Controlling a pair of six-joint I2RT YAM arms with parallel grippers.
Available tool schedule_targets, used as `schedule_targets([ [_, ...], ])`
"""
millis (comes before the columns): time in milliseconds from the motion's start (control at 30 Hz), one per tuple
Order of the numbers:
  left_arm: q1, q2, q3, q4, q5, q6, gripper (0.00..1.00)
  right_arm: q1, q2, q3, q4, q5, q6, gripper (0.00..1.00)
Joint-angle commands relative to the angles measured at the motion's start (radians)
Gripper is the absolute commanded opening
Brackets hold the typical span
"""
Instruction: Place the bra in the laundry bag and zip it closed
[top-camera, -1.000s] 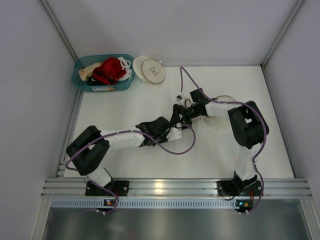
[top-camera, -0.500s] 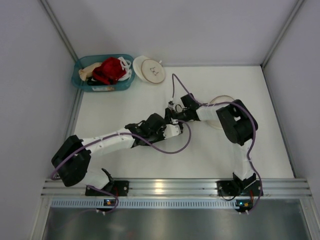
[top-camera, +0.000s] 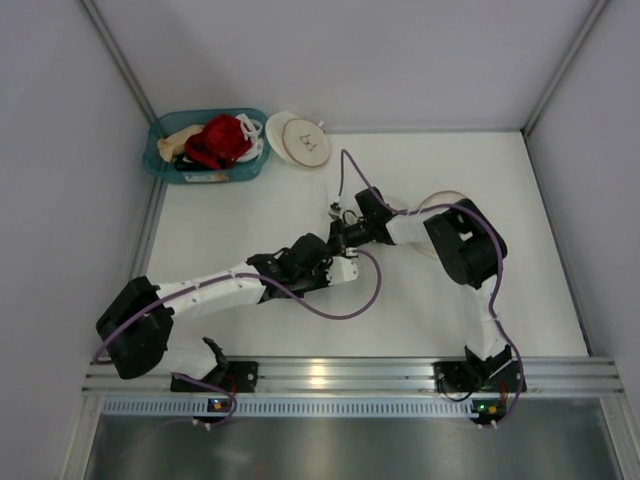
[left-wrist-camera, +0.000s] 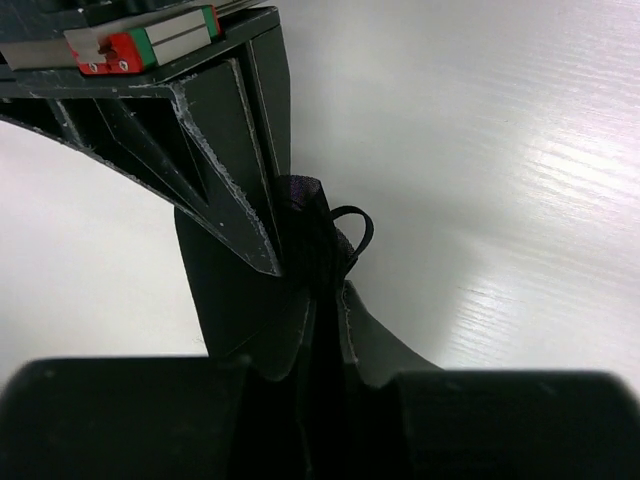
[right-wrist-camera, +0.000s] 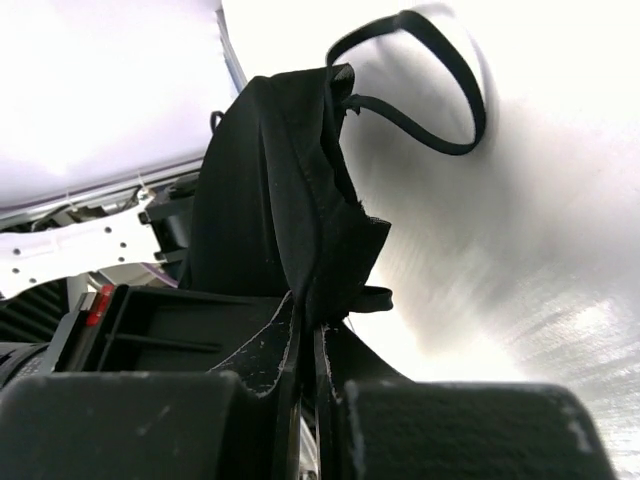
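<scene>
Arms meet mid-table. Left gripper (left-wrist-camera: 322, 310) clamped on bra (right-wrist-camera: 270, 190), right gripper (right-wrist-camera: 305, 345) pinched on same fabric. 2-handed hold, likely handover. Laundry bag (top-camera: 443, 199) near, under right arm; bra not bagged yet.

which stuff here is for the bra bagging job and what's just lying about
For the job: bra, pinched by left gripper and right gripper; laundry bag.
Lying about: teal basket, red garment, beige garment, tan-rimmed round bag.
</scene>
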Motion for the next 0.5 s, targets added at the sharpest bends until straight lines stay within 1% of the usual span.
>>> schedule_targets([
  [0,-0.008,-0.048,-0.02,0.051,-0.03,0.016,0.16,0.003,-0.013,0.01,0.112,-0.031,0.051,0.0],
  [33,-0.008,-0.052,-0.026,0.046,-0.036,0.017,0.3,0.0,-0.02,-0.013,0.135,-0.031,0.082,0.0],
  [100,-0.011,-0.058,-0.034,0.028,-0.072,0.014,0.45,-0.012,-0.028,-0.038,0.2,-0.031,0.119,0.0],
  [167,-0.011,-0.062,-0.045,0.008,-0.093,0.008,0.58,-0.023,-0.039,-0.062,0.222,-0.028,0.154,0.0],
  [267,-0.011,-0.07,-0.066,0.008,-0.109,0.016,0.68,-0.028,-0.048,-0.078,0.239,-0.027,0.174,0.0],
  [333,-0.011,-0.061,-0.069,0.011,-0.116,0.013,0.7,-0.028,-0.051,-0.089,0.267,-0.027,0.2,0.0],
  [367,-0.011,-0.046,-0.063,0.011,-0.119,0.004,0.8,-0.028,-0.05,-0.092,0.277,-0.028,0.209,0.0],
  [467,-0.011,-0.001,-0.049,0.017,-0.155,-0.012,0.81,-0.028,-0.05,-0.095,0.288,-0.033,0.222,0.0],
])
